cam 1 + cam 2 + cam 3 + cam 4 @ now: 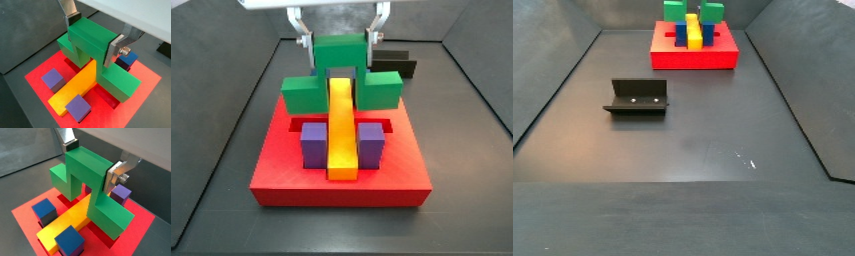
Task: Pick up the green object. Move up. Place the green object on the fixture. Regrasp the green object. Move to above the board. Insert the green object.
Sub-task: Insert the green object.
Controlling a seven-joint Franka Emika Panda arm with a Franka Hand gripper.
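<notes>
My gripper (95, 36), clamped on the green object's (90, 37) raised centre block, holds it over the red board (338, 185), straddling the yellow bar (339, 125); seemingly mid-insertion, I should next press straight down.

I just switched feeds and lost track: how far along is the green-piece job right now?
Late stage. The fixture stands bare, so pickup, fixture placement and regrasp look done. In hand: the gripper is over the board with its fingers closed on the green object, which straddles the yellow bar. Left: whether it is fully seated in the slots cannot be told; release and retreat are not yet done.
</notes>
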